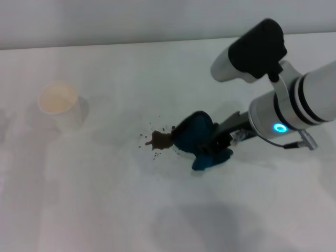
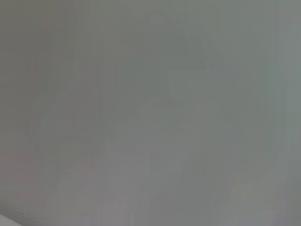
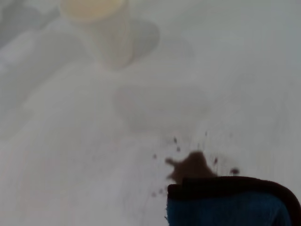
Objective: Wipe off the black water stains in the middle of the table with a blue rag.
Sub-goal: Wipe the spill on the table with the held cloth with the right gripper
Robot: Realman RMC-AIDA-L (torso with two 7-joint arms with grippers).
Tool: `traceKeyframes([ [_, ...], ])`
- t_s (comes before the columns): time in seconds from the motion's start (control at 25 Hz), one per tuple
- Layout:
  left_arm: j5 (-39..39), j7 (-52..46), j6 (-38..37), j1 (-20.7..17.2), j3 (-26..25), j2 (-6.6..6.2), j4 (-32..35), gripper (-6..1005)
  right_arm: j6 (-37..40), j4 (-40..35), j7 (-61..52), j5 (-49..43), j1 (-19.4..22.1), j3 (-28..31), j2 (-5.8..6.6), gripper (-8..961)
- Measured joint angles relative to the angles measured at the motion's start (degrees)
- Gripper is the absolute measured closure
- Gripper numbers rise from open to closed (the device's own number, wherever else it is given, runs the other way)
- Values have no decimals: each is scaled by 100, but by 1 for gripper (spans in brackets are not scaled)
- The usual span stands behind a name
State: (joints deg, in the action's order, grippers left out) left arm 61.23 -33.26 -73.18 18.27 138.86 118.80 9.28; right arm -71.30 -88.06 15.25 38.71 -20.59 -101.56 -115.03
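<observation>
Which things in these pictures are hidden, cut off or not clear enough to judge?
- Right claw, head view: the bunched blue rag covers its tips, so its grip is not visible.
- Black water stains, right wrist view: the rag's edge covers the near part.
- Left claw: absent; the left wrist view shows only blank grey.
- White cup, right wrist view: top cut off.

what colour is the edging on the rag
Black, along the blue rag; clearest in the right wrist view.

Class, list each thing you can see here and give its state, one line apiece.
black water stains: still on the table, rag edge touching them.
blue rag: bunched, held by the right tool beside the stain.
paper cup: upright, apart from the stain.
left tool: not in view.
</observation>
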Motion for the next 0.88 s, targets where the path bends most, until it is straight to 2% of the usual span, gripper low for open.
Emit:
traceKeyframes([
  [0.2, -19, 13, -7, 241, -158, -12, -176, 124, 69, 8, -20, 35, -147, 63, -12, 751],
  [0.48, -22, 25, 32, 357, -161, -4, -210, 123, 343, 250, 18, 84, -201, -76, -21, 752],
  [0.88, -127, 31, 66, 478, -80, 6, -261, 124, 1050, 1408, 1117, 948, -616, -245, -70, 752],
])
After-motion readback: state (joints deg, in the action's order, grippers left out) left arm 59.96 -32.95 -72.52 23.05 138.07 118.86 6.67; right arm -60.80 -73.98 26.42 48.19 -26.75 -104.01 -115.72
